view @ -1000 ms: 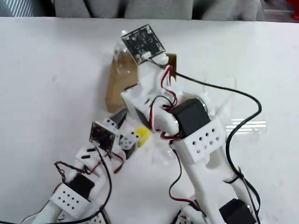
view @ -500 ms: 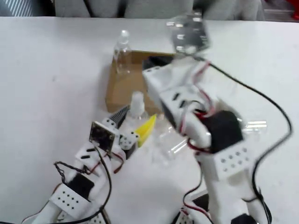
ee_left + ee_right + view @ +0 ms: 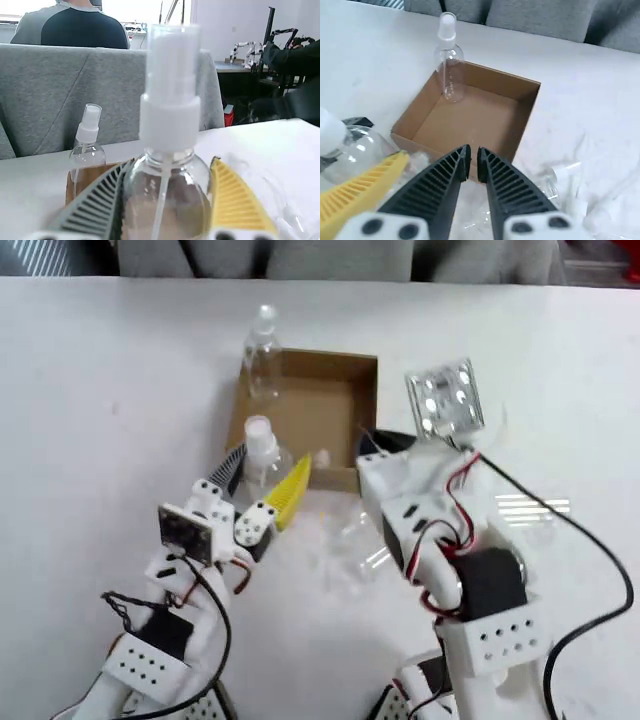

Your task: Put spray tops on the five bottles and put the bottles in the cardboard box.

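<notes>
The held bottle [image 3: 165, 197], spray top [image 3: 170, 100] fitted, is clamped between the grey and yellow fingers of the left gripper [image 3: 268, 468] at the near left corner of the cardboard box [image 3: 470, 117]. Its base is cut off, so contact below cannot be told. A second bottle [image 3: 451, 70] stands upright in the box's far left corner. The right gripper [image 3: 472, 160] hovers over the near wall, jaws closed to a thin slit, empty. Loose clear bottles [image 3: 350, 555] beside the box blur together and cannot be counted.

overhead plus 2 wrist views, common box [image 3: 325, 415]
</notes>
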Controlling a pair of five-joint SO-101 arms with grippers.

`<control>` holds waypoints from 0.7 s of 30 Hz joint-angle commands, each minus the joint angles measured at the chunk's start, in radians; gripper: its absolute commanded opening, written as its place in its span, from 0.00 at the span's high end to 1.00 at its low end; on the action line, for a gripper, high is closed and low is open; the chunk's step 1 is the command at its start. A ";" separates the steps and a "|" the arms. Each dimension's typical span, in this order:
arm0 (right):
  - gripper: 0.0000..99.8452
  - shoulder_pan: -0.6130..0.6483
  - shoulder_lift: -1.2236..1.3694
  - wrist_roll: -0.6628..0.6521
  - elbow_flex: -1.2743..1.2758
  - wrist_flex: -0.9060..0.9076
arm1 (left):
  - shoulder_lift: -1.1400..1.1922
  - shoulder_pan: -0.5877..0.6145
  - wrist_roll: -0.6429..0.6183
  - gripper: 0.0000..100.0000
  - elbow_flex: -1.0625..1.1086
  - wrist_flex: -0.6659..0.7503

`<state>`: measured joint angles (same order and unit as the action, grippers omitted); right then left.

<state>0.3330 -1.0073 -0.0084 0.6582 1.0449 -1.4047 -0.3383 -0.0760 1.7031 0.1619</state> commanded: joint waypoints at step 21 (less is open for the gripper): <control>0.99 -0.159 -0.529 -0.014 0.661 -0.229 | 0.108 0.185 0.006 0.98 -0.413 -0.097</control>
<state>0.1826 -1.5029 -0.0084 1.3103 0.8393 -1.3755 -0.1680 -0.0760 1.4131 0.1020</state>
